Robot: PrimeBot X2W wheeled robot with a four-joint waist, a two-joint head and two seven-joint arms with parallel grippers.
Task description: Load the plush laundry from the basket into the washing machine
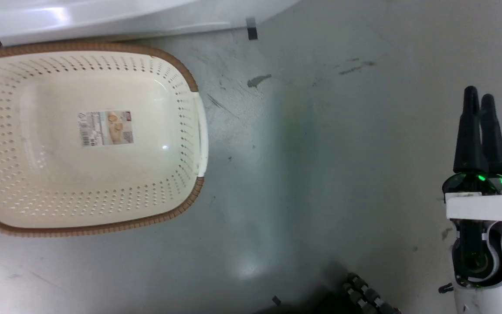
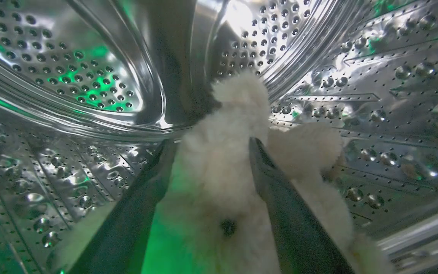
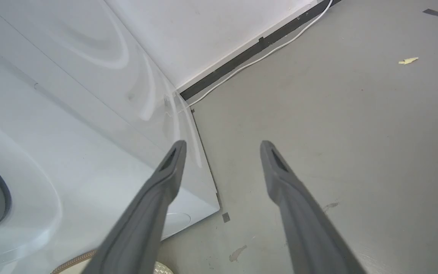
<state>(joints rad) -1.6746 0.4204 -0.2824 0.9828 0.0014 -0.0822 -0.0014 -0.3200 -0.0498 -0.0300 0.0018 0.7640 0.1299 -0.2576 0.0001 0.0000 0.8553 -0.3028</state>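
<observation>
Cream plastic with small holes is forming the basket (image 1: 181, 87), which is lying on the grey floor (image 1: 320, 152) far to the left of the right gripper (image 1: 479, 93) in the head view. Inside the basket only a sticker (image 1: 106, 127) is showing on its bottom. The white washing machine (image 1: 103, 17) is running along the top edge, beyond the basket. The right gripper is hanging above the bare floor with its two dark fingers pointing up the view, and from this angle they are looking close together.

In the left wrist view the left gripper (image 2: 210, 142) is reaching inside the shiny steel drum (image 2: 89, 87). The plush laundry (image 2: 219, 179) is lying between the jaws, and its curly fur is filling the whole gap from one finger to the other. One rounded limb is sticking out past the fingertips, another is bulging to the right of the right-hand finger. The jaws are standing spread wide, in the released position. I cannot tell whether they are pressing the fur. A small dark spot (image 2: 228, 226) is showing on the fur low between the fingers.

In the right wrist view the jaws of the right gripper (image 3: 222, 144) are standing wide apart with nothing between them. The white side of the washing machine is lying behind the left-hand finger, and grey floor is lying behind the right-hand one. A white cable (image 3: 264, 55) is running along the wall far beyond the fingertips.
</observation>
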